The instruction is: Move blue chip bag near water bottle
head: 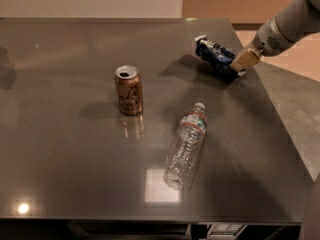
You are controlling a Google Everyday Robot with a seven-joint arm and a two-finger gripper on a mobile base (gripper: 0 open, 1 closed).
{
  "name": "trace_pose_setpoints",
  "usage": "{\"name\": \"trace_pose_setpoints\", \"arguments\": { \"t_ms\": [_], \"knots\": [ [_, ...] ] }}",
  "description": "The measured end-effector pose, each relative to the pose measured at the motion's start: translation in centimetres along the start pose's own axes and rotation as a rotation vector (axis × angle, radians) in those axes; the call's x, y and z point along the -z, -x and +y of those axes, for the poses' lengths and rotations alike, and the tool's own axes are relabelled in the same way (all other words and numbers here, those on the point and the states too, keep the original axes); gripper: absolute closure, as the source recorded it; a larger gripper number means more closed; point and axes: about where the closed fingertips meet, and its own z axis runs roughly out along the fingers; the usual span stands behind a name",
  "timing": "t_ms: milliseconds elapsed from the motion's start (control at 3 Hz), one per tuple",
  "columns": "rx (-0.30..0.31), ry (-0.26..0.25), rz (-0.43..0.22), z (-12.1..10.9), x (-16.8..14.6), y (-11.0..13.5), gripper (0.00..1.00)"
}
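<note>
Finding: the gripper [239, 64] is by the desk's [60, 159] far right corner, just inside the right edge, at the end of an arm [287, 26] that reaches in from the right. We judge it clamped on the right end of the blue chip bag [215, 54]. The bag sticks out from it to the left, toward the far edge, tilted. A dark shadow under the bag suggests it is off the surface, though we cannot confirm clearance at every point.

The water bottle [187, 144] lies on its side in the near half of the desk, right of centre. Its cap points to the far edge and its base to the near edge. Bag and bottle are well apart. A soda can [129, 90] stands upright near the centre, to the left of the bottle's cap, and is not in the direct path.

Step in hand: we assess the grasp as made and the carry as the open step.

Next move calls for travel toward the near edge and a little to the left, keeping the bag above the surface. It should then be set down just beside the bottle without touching it. A bottle lying on its side is likely to roll if nudged, so we advise a landing spot near the cap end rather than against the ribbed flank
</note>
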Motion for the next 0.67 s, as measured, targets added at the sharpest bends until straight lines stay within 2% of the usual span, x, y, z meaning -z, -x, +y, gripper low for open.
{"name": "trace_pose_setpoints", "arguments": {
  "t_ms": [333, 667],
  "knots": [
    [0.032, 0.063, 0.015, 3.6, -0.2, 0.4, 1.0],
    [0.069, 0.142, 0.034, 8.1, -0.9, 0.5, 1.0]
  ]
}}
